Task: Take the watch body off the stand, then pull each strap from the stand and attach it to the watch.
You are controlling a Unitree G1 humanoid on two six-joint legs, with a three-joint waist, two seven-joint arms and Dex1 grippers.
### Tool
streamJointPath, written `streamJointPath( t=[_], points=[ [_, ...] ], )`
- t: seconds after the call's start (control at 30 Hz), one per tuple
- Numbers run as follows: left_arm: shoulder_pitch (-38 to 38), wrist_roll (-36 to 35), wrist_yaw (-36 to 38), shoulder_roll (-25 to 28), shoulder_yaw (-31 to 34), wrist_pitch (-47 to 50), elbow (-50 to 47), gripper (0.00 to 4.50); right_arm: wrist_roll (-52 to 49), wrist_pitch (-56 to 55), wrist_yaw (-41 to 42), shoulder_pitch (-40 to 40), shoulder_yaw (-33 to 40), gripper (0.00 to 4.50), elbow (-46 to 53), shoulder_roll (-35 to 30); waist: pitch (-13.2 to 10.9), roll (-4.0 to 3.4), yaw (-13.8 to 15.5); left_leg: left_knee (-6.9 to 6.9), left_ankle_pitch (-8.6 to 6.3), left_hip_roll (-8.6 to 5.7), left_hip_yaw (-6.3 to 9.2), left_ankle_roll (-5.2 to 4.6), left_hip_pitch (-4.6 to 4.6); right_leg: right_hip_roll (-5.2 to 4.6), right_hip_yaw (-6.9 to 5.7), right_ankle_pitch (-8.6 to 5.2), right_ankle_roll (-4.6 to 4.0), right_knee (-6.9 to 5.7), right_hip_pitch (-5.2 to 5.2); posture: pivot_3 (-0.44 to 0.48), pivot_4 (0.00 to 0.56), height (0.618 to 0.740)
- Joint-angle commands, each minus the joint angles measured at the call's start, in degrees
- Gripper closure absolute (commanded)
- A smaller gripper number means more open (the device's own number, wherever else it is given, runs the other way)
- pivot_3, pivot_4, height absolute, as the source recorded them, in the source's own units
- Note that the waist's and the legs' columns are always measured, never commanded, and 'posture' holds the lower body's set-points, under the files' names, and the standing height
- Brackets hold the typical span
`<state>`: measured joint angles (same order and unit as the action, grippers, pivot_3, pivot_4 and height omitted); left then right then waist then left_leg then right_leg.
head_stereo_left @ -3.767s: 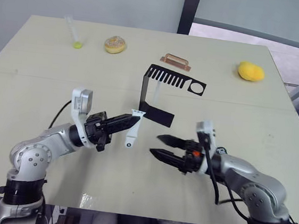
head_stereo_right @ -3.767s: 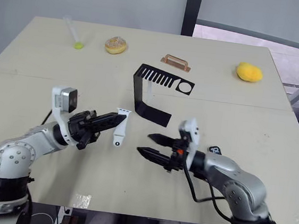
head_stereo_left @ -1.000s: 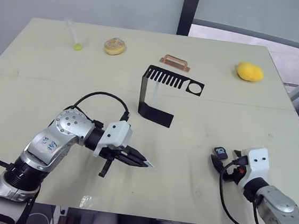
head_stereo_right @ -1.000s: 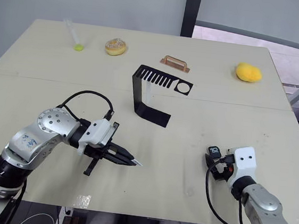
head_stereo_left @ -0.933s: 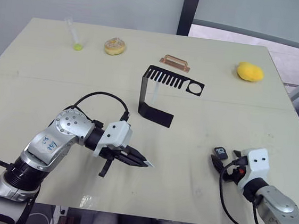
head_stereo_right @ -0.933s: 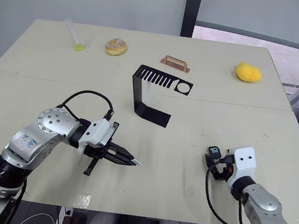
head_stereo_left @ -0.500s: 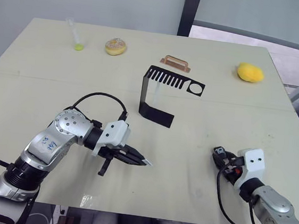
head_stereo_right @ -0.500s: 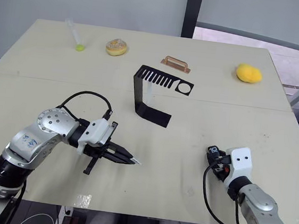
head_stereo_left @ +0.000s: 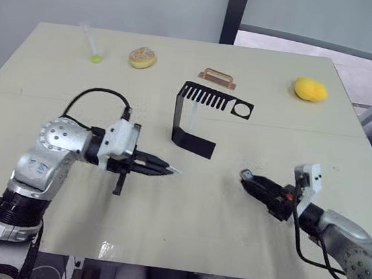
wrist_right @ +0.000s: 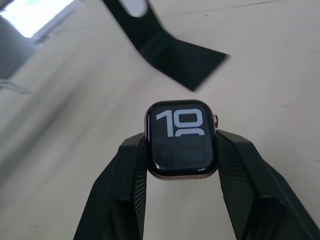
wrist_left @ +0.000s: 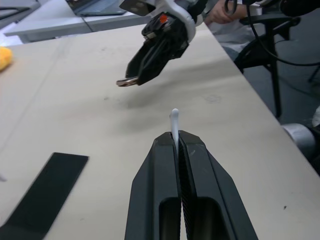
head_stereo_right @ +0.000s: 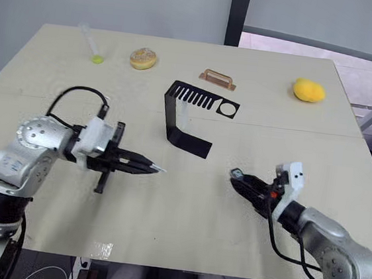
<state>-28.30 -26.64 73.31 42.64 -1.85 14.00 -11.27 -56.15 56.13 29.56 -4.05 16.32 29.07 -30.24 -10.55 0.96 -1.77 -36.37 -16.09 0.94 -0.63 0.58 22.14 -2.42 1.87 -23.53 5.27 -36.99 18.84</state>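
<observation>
- Right hand (wrist_right: pixel 181 165): clamped on the watch body (wrist_right: pixel 181 141), screen with white digits facing its wrist camera; held above the worktop (head_stereo_left: pixel 182 239) at near right, pointing left.
- Left hand (wrist_left: pixel 175 145): closed on one white strap (wrist_left: pixel 174 120), held edge-on with its tip poking past the fingertips; at near left, pointing right toward the watch body, with a gap between them.
- Stand (head_stereo_left: pixel 198 117): upright at mid-worktop, beyond both hands; a pale strip, probably the second strap (head_stereo_left: pixel 192 121), hangs under its slotted top arm.
- Done: watch body off the stand; first strap off the stand and in hand.
- Left, by judgement: join the held strap to the watch body, pull the second strap, attach it.
- Other items along the far edge: copper handle (head_stereo_left: pixel 218 77), yellow lump (head_stereo_left: pixel 311 90), doughnut (head_stereo_left: pixel 142 57), clear tube with a green end (head_stereo_left: pixel 91 41).
</observation>
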Motion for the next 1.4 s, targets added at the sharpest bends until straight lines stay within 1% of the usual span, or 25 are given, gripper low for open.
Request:
streamJointPath(
  t=[0.03, 0.1, 0.13, 0.23, 0.4, 0.6, 0.87, 1.07, 1.2, 1.4],
  points=[
    [0.32, 1.48, 0.28, 2.63, 4.49, -5.18, 1.42, 4.50, -10.38, 7.21, -4.50, -3.89, -2.36, 2.99, -1.53, 2.56, 0.00, 0.00, -0.01, 0.00, 0.00, -0.01, 0.00, 0.00, 0.00, -0.02, 0.00, 0.00, 0.00, 0.00, 0.01, 0.000, 0.150, 0.740],
    [0.30, 1.92, 0.56, 3.27, 5.02, -7.33, 1.76, 4.50, -14.59, 10.38, -7.09, -5.77, -3.60, 2.99, -3.74, 3.85, 0.00, 0.00, 0.08, 0.01, -0.01, -0.01, 0.01, -0.02, 0.06, -0.05, -0.01, 0.00, 0.00, -0.06, 0.04, 0.000, 0.150, 0.740],
    [0.34, 1.31, 0.52, 3.68, 5.02, -6.29, 1.16, 4.50, -16.12, 11.78, -8.10, -6.63, -4.45, 2.99, -4.88, 4.37, 0.00, 0.00, 0.19, 0.00, -0.02, -0.02, 0.02, -0.04, 0.09, -0.07, -0.02, 0.00, 0.00, -0.09, 0.04, 0.000, 0.150, 0.740],
    [-0.65, 1.71, -0.11, 2.97, 4.03, -7.58, 0.17, 4.50, -21.41, 14.79, -12.55, -8.97, -5.86, 2.99, -8.49, 6.08, 0.00, 0.00, 0.15, -0.09, -0.07, -0.05, 0.07, -0.14, 0.18, -0.14, -0.04, 0.01, 0.02, -0.09, 0.05, 0.000, 0.150, 0.740],
    [-1.57, 6.75, 0.75, 2.80, -0.46, -12.38, 0.21, 4.50, -28.40, 16.20, -17.42, -11.66, -7.30, 2.99, -11.81, 6.99, 0.00, 0.00, 0.01, -0.12, -0.08, -0.06, 0.07, -0.16, 0.21, -0.13, -0.05, 0.02, 0.03, -0.09, 0.07, 0.000, 0.150, 0.740],
    [-3.50, 9.29, 0.19, 0.43, -4.01, -15.30, 0.63, 4.50, -31.06, 15.41, -20.06, -13.06, -9.03, 2.99, -13.00, 7.13, 0.00, 0.00, -0.07, -0.11, -0.08, -0.05, 0.06, -0.16, 0.23, -0.11, -0.05, 0.02, 0.03, -0.12, 0.11, 0.000, 0.150, 0.740],
    [-4.51, 11.02, 0.58, -0.67, -5.93, -19.38, 2.41, 4.50, -35.75, 13.32, -24.23, -13.87, -10.58, 2.99, -14.61, 7.86, 0.00, 0.00, -0.12, -0.10, -0.07, -0.04, 0.05, -0.16, 0.28, -0.10, -0.04, 0.02, 0.03, -0.17, 0.20, 0.000, 0.150, 0.740],
    [-4.15, 11.55, 0.09, -1.50, -6.49, -19.98, 2.30, 4.50, -37.24, 12.13, -25.68, -14.23, -11.76, 2.99, -14.71, 7.46, 0.00, 0.00, -0.10, -0.10, -0.07, -0.04, 0.04, -0.16, 0.33, -0.10, -0.03, 0.02, 0.03, -0.22, 0.28, 0.000, 0.150, 0.740],
    [-4.07, 12.01, -0.36, -1.52, -6.67, -20.08, 2.60, 4.50, -37.18, 11.36, -25.75, -14.34, -12.26, 2.99, -14.47, 7.37, 0.00, 0.00, -0.10, -0.17, -0.02, -0.04, 0.01, -0.18, 0.61, -0.10, -0.01, 0.02, 0.03, -0.48, 0.70, 0.000, 0.150, 0.740],
    [-4.32, 13.31, -1.61, -1.44, -6.59, -20.09, 2.96, 4.50, -37.38, 10.61, -25.56, -14.33, -12.75, 2.99, -14.42, 7.05, 0.00, 0.00, -0.05, -0.42, 0.00, -0.04, 0.05, -0.19, 0.89, -0.10, -0.04, 0.02, 0.03, -0.62, 0.91, 0.000, 0.150, 0.740]
  ],
)
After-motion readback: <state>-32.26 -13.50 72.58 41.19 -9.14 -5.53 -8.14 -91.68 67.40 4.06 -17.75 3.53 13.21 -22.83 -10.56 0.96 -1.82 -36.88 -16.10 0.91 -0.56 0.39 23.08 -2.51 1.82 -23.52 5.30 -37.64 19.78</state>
